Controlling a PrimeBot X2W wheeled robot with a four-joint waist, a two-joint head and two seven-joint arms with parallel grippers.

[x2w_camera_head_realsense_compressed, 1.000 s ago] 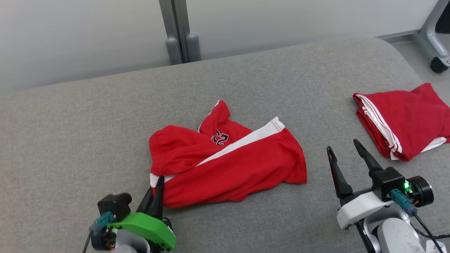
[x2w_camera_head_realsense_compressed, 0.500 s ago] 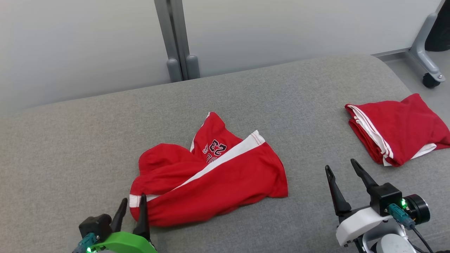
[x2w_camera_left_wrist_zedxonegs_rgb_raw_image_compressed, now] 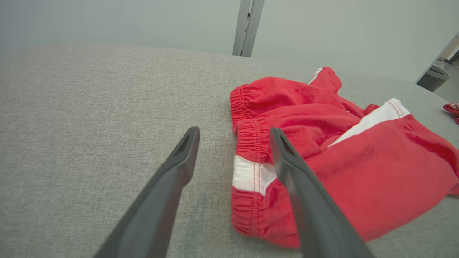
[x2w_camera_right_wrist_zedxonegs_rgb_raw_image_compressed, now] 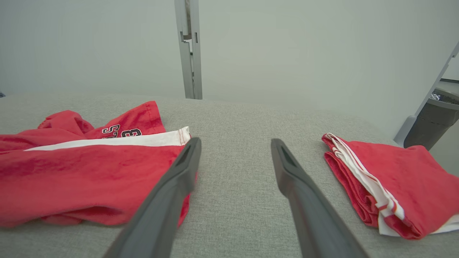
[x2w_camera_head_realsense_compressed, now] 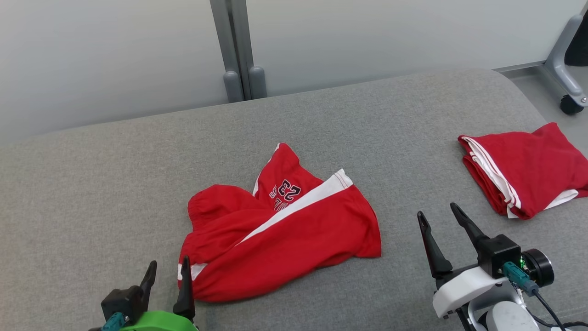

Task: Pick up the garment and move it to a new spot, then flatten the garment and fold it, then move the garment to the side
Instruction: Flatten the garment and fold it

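- The left claw [x2w_camera_head_realsense_compressed: 168, 263] is nearest, low over the grey cushion [x2w_camera_head_realsense_compressed: 115, 184], its two dark fingers spread apart with nothing between them but bare fabric.
- Its right-hand finger [x2w_camera_left_wrist_zedxonegs_rgb_raw_image_compressed: 287, 161] lies across the near corner of the garment [x2w_camera_head_realsense_compressed: 294, 230], by the elastic waistband and a short white stripe. Whether it touches the cloth I cannot tell.
- The right claw [x2w_camera_head_realsense_compressed: 437, 210] sits a little further ahead on the other side, also spread wide and empty, and it hangs above the cushion.
- The garment, a pair of red shorts with a white side stripe, lies crumpled on the cushion. It starts at the left claw's fingertips and spreads ahead and to that claw's right.
- Seen from the right claw, the garment's hem lies just to the left of its left-hand finger [x2w_camera_right_wrist_zedxonegs_rgb_raw_image_compressed: 186, 157], near it but apart.
- The garment's far part is bunched up, with one leg turned over to show dark numerals, beyond the long white stripe.
- A folded red garment [x2w_camera_head_realsense_compressed: 533, 165] with white edging lies ahead and to the right of the right claw, well apart from the crumpled one.
- Past the cushion's far edge stands a grey post [x2w_camera_head_realsense_compressed: 239, 50] against a pale wall [x2w_camera_head_realsense_compressed: 390, 32], ahead of both claws.
- A caster wheel [x2w_camera_head_realsense_compressed: 569, 105] on a grey leg sits far to the right of the right claw.
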